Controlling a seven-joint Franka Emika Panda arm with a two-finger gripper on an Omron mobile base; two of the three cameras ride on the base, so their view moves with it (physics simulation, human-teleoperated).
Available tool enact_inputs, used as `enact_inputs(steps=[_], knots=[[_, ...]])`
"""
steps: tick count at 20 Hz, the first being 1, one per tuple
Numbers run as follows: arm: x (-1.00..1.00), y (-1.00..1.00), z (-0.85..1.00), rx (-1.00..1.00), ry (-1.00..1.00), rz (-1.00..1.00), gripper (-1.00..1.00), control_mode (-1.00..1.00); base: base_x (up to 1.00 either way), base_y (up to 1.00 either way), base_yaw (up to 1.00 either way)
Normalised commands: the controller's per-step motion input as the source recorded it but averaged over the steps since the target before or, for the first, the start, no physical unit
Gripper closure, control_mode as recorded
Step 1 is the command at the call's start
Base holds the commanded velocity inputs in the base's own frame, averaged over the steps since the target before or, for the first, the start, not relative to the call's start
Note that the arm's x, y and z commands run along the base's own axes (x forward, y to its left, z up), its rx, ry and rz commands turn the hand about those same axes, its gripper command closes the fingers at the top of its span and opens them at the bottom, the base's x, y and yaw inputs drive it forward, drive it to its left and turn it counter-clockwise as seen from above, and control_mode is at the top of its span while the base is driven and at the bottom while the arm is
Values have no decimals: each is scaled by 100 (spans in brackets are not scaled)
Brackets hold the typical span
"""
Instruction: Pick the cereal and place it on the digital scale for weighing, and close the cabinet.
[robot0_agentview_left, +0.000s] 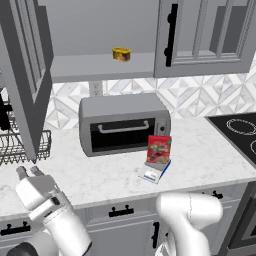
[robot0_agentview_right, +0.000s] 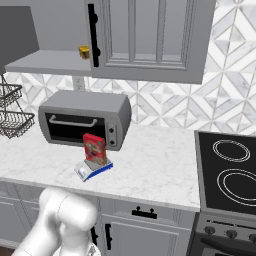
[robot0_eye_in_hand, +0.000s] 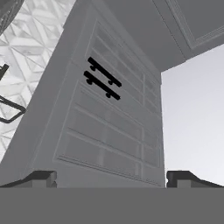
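The gripper (robot0_eye_in_hand: 111, 177) is spread wide with nothing between its tips, and it looks up at a closed pair of cabinet doors. In the left base view the hand sits low at the left, below and in front of the open cabinet door (robot0_agentview_left: 22, 75), which swings out from the left side of the cabinet (robot0_agentview_left: 100, 35). The door's long axis is upright; its hinge edge is on its right, so the free edge is the side to push, away and toward the right, to shut it. The other door (robot0_agentview_left: 205, 37) already looks shut. A wire rack (robot0_agentview_left: 25, 145) hangs just beside the door's lower corner, so room there is tight. Well off to the gripper's right, the cereal (robot0_agentview_left: 159, 150) already stands upright on the scale (robot0_agentview_left: 154, 172) on the table (robot0_agentview_left: 200, 155), in front of the toaster oven (robot0_agentview_left: 122, 125); that half of the task looks done
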Motion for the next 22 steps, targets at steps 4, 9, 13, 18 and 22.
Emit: enact_inputs(steps=[4,9,13,18,22], knots=[[38,15,-17,10,-25,-2,-100,-100,0,0,0],[100,35,-11,13,-15,-3,-100,-100,0,0,0],[86,86,-62,14,-8,0,-100,-100,0,0,0],[43,97,-18,5,-20,0,-100,-100,0,0,0],[29,92,-5,0,-20,-4,-100,-100,0,0,0]])
